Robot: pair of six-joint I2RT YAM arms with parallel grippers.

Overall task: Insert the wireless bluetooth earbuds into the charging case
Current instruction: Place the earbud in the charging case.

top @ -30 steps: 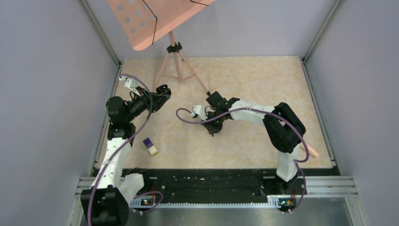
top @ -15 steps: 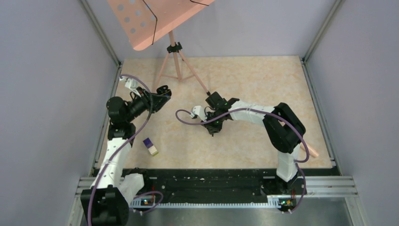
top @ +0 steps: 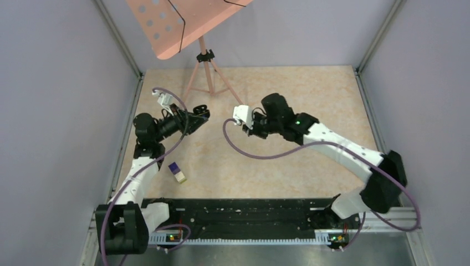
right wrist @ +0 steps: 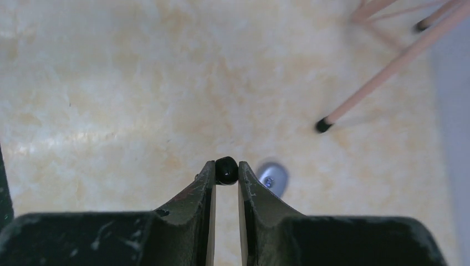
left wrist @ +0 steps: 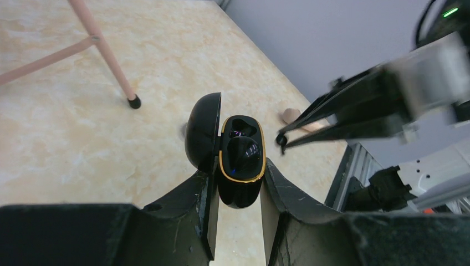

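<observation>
My left gripper (left wrist: 238,183) is shut on the black charging case (left wrist: 240,160), which has a gold rim and its lid (left wrist: 203,130) swung open to the left. A glossy black shape fills the case's nearer well and the farther well looks hollow. My right gripper (right wrist: 226,173) is shut on a tiny black earbud (right wrist: 226,169), pinched at the fingertips. In the left wrist view that earbud (left wrist: 281,139) hangs just right of the case. A pale purple earbud (right wrist: 272,178) lies on the table below. In the top view my left gripper (top: 202,114) faces my right gripper (top: 258,132).
A pink music stand (top: 205,55) stands at the back, one foot (right wrist: 321,126) close to the right gripper. A purple-and-cream block (top: 177,172) lies near the left arm. Grey walls close in both sides, and the black base rail (top: 249,213) runs along the front.
My right gripper has risen off the table with the black earbud and swung back toward the case. My left gripper has shifted slightly right with the case.
</observation>
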